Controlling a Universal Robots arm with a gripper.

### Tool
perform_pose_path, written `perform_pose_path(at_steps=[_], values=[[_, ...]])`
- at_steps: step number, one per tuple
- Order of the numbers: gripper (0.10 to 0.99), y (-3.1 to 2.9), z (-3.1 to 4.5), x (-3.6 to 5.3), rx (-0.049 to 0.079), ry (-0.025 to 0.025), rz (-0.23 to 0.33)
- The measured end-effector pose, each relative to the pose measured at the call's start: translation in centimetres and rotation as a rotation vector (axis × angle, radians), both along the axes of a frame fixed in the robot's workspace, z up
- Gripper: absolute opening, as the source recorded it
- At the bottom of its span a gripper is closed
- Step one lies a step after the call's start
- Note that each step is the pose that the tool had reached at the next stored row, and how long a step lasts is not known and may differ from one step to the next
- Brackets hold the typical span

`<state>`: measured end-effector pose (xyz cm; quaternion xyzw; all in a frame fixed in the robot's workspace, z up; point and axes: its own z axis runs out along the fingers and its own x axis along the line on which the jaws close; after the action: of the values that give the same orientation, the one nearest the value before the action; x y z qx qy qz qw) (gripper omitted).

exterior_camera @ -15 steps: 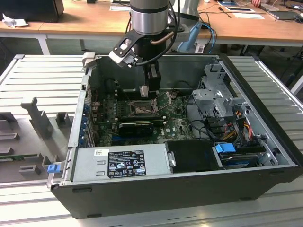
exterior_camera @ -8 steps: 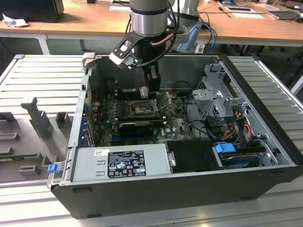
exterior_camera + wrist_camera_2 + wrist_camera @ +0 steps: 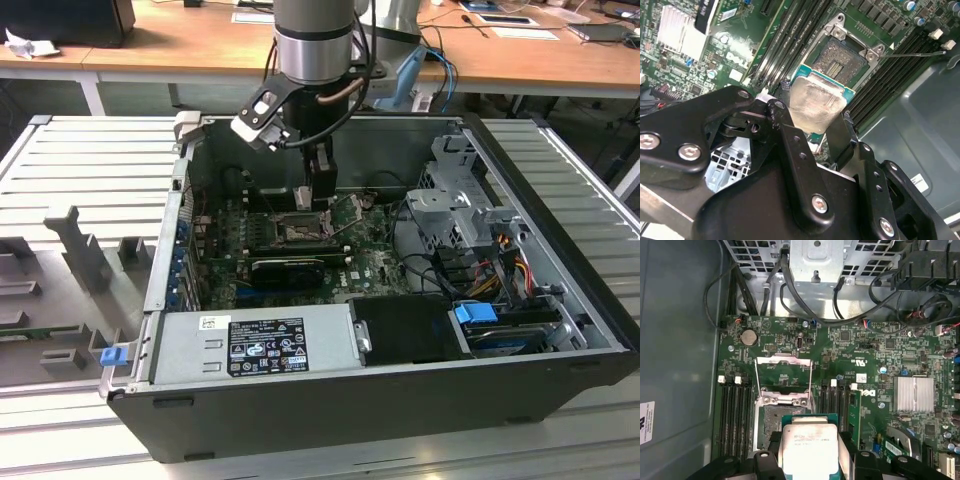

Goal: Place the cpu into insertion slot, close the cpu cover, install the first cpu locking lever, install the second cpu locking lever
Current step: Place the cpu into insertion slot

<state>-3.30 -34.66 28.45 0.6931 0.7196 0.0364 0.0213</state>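
Note:
My gripper (image 3: 316, 192) is inside the open computer case, shut on the cpu (image 3: 817, 102), a pale silvery square chip held by its two side edges. In the first wrist view the cpu (image 3: 809, 442) hangs between the black fingers (image 3: 771, 449), just beside and above the bare insertion slot (image 3: 771, 422), partly overlapping one edge of it. The slot's pin field (image 3: 842, 56) lies uncovered. The cpu cover (image 3: 785, 359), a thin metal frame with a window, stands swung open at the slot's far side. A thin locking lever rod (image 3: 912, 53) sticks out, released.
Memory slots (image 3: 735, 410) flank the socket, and a finned heat sink (image 3: 912, 394) sits further off. Cables (image 3: 805, 315) and a drive cage (image 3: 455, 200) crowd one end of the case. A power supply (image 3: 255, 345) lies at the front. Grey fixtures (image 3: 70, 260) stand at the exterior view's left.

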Motion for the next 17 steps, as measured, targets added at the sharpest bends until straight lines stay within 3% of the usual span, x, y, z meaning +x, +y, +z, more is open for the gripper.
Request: perform_pose_path(at_steps=[6,10,13,17], values=[[0.529,0.47,-1.6,0.0,0.0,0.0001,-0.006],[0.529,0.47,-2.39,-0.01,-0.001,0.0001,-0.008],[0.529,0.53,-3.26,-0.02,-0.009,0.0,-0.009],[0.529,0.98,-3.84,-0.5,-0.01,0.0001,-0.009]])
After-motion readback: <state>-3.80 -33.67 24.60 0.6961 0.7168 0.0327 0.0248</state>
